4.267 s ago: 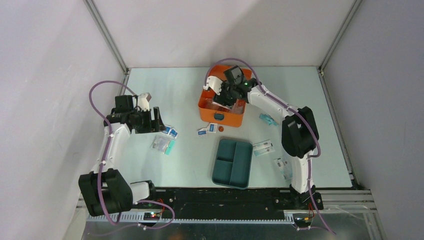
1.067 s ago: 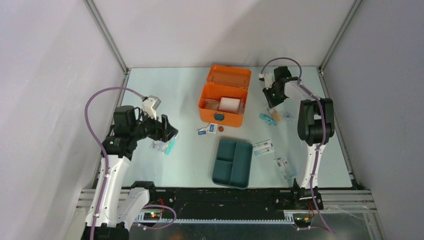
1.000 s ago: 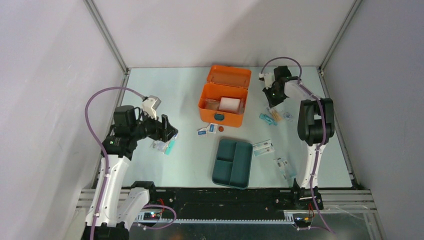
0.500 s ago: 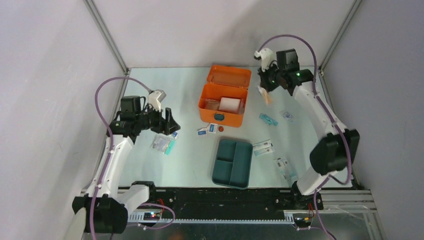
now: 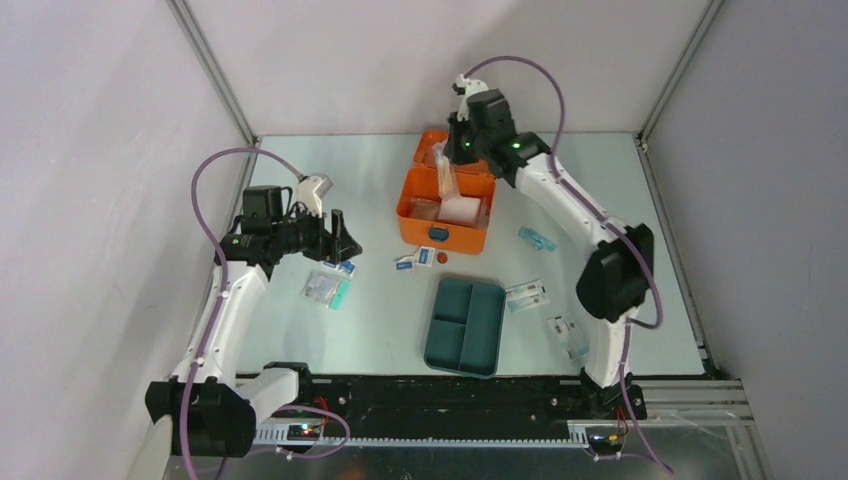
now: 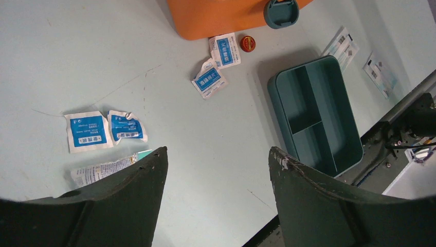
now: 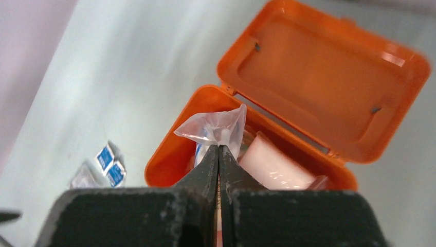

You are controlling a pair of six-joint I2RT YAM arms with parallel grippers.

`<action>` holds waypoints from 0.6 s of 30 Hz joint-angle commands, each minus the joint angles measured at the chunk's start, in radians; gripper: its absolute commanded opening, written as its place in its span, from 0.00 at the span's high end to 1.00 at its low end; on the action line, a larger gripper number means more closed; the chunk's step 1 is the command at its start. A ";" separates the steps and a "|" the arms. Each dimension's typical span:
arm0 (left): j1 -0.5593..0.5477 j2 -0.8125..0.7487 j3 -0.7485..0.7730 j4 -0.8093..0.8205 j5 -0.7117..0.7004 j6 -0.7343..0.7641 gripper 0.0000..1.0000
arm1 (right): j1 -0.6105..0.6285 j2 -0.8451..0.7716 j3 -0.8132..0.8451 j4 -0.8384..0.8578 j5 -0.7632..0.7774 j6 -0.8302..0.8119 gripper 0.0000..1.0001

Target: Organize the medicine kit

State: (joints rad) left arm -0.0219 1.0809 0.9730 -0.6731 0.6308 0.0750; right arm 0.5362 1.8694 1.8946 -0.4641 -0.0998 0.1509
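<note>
Right end effector (image 7: 219, 154) is pinching a clear packet (image 7: 218, 126) above the open medicine kit (image 5: 444, 222), upper centre. Left end effector (image 6: 216, 159) is hovering open, empty. Several packets (image 6: 87, 129) and the tray (image 5: 465, 326) are lying loose on the worktop (image 5: 380, 320), so much is remaining.

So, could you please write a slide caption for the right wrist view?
Right gripper pinching a clear packet above the open orange medicine kit.

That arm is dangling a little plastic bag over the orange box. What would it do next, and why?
Probably lower and let go. The right claw is shut on a clear packet hanging above the open medicine kit, whose lid lies back, so the packet should drop inside beside the white roll.
</note>
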 commanded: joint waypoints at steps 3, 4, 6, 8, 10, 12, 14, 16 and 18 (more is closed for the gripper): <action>-0.002 -0.029 0.021 0.015 -0.019 -0.019 0.23 | 0.078 0.142 0.146 -0.065 0.349 0.396 1.00; -0.003 -0.031 0.019 0.016 -0.022 -0.022 0.23 | 0.076 0.157 0.157 -0.077 0.334 0.431 1.00; -0.003 -0.035 0.017 0.016 -0.025 -0.025 0.23 | 0.077 0.197 0.199 -0.104 0.327 0.468 1.00; -0.003 -0.046 0.010 0.016 -0.032 -0.025 0.23 | 0.078 0.225 0.224 -0.113 0.324 0.492 1.00; -0.003 -0.057 0.001 0.016 -0.044 -0.022 0.23 | 0.071 0.261 0.232 -0.121 0.301 0.529 1.00; -0.003 -0.065 -0.007 0.016 -0.054 -0.018 0.23 | 0.067 0.285 0.238 -0.130 0.279 0.560 1.00; -0.003 -0.070 -0.011 0.015 -0.061 -0.017 0.22 | 0.066 0.319 0.242 -0.132 0.262 0.571 1.00; -0.003 -0.075 -0.013 0.016 -0.063 -0.017 0.22 | 0.063 0.343 0.245 -0.130 0.241 0.578 1.00; -0.003 -0.079 -0.015 0.016 -0.066 -0.017 0.22 | 0.062 0.362 0.248 -0.126 0.225 0.588 1.00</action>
State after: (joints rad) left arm -0.0219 1.0283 0.9668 -0.6735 0.5785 0.0601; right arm 0.6033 2.1815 2.1033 -0.5762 0.1509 0.6762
